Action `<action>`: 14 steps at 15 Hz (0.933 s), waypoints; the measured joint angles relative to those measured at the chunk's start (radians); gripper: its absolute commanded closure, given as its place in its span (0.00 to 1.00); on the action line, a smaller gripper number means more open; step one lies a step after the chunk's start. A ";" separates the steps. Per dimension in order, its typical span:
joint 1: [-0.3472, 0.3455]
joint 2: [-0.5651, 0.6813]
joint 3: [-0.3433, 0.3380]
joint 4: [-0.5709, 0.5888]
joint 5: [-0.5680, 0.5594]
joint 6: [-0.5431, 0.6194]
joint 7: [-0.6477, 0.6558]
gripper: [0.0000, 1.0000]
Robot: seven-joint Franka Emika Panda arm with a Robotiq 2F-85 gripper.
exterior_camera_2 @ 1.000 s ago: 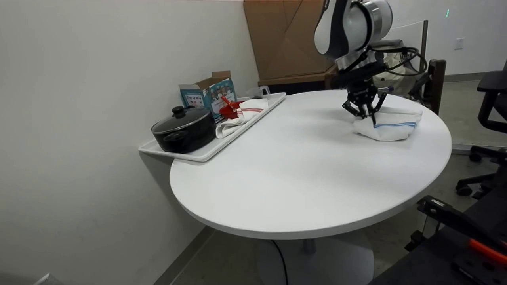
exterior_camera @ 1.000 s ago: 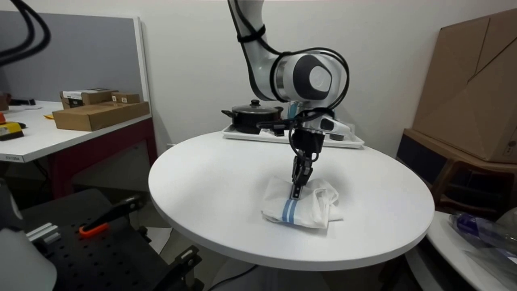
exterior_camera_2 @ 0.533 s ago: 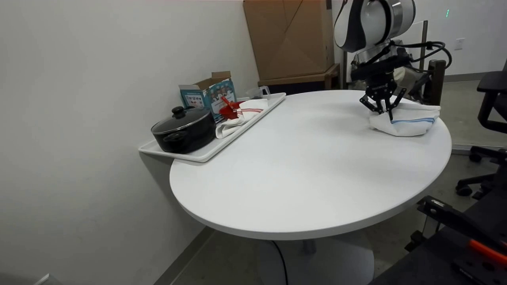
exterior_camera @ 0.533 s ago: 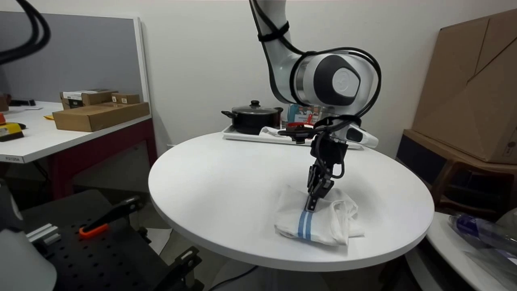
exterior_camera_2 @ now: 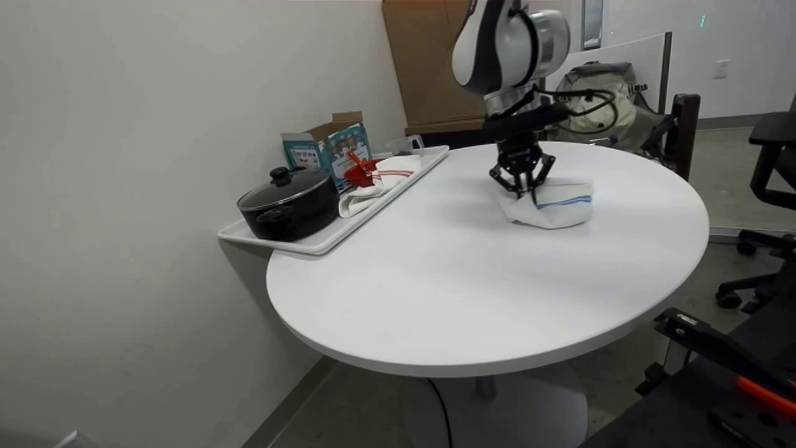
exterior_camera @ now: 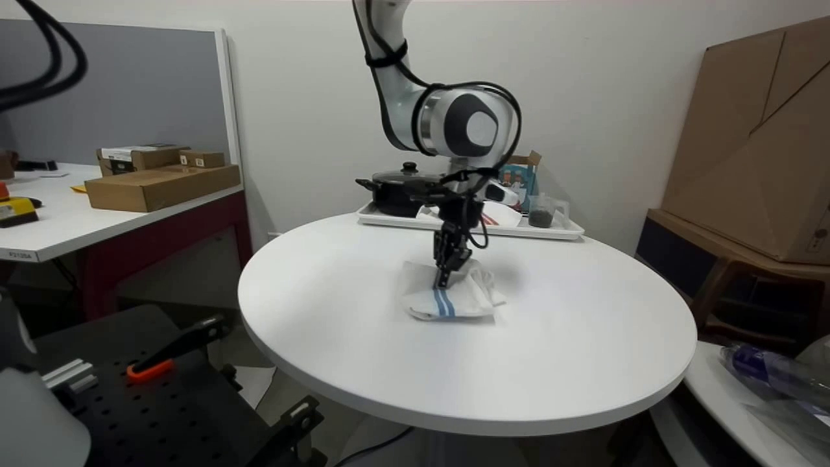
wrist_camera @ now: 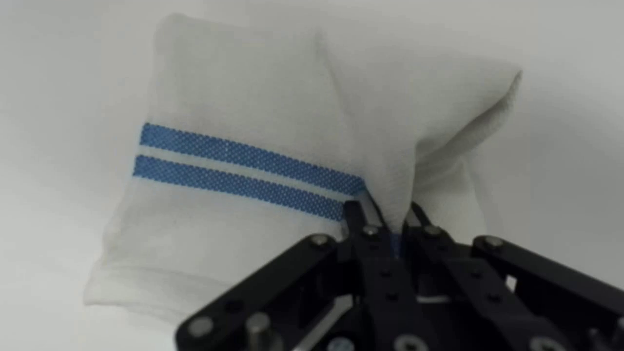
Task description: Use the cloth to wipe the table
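The white cloth with two blue stripes lies bunched and partly folded on the round white table. The cloth shows in both exterior views and fills much of the wrist view. My gripper points down at the cloth and is shut on a pinched fold of it. In the wrist view the fold rises between the two fingertips. The rest of the cloth spreads on the table around the fingers. The fingertips' lower ends are partly hidden by the cloth.
A white tray at the table's wall side holds a black lidded pot, a blue box, a red item, a red-striped cloth and a clear cup. A large cardboard box stands beyond the table.
The gripper and cloth first slid toward the table's near right in an exterior view, then back left and toward the tray. The gripper stayed shut on the cloth.
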 measured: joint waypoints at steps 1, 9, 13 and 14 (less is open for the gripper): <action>0.031 0.015 0.023 0.030 0.000 0.000 0.000 0.98; 0.251 0.188 0.099 0.341 -0.004 -0.093 -0.004 0.98; 0.339 0.248 0.118 0.453 -0.036 -0.158 -0.056 0.98; 0.366 0.251 0.126 0.458 -0.051 -0.160 -0.066 0.98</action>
